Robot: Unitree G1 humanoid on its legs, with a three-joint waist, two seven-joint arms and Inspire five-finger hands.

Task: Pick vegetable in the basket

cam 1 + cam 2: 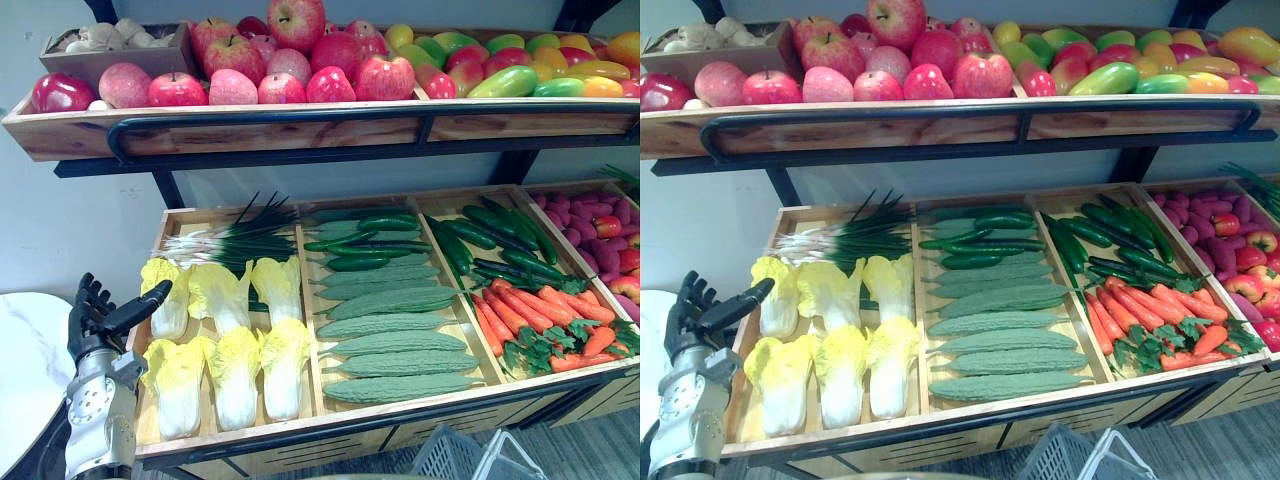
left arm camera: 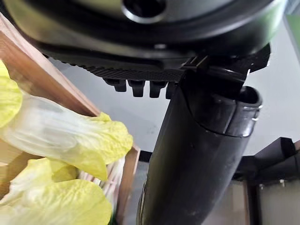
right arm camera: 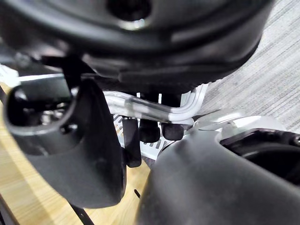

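The lower wooden crate [image 1: 300,420] holds yellow-white napa cabbages [image 1: 235,370] at its left, with scallions [image 1: 230,240] behind them. My left hand [image 1: 95,325] is raised just left of the crate's left edge, open, its thumb pointing toward the nearest cabbage [image 2: 70,140]; it touches nothing. A grey plastic basket [image 1: 465,460] sits low in front of the stand. In the right wrist view my right hand [image 3: 93,154] has its fingers curled over the basket's pale handle [image 3: 154,110].
Bumpy green gourds [image 1: 390,330] and cucumbers fill the middle bin, carrots [image 1: 540,320] and more cucumbers the bin to the right. An upper shelf [image 1: 280,125] of apples and mangoes overhangs the back. A white round table [image 1: 25,360] stands at the left.
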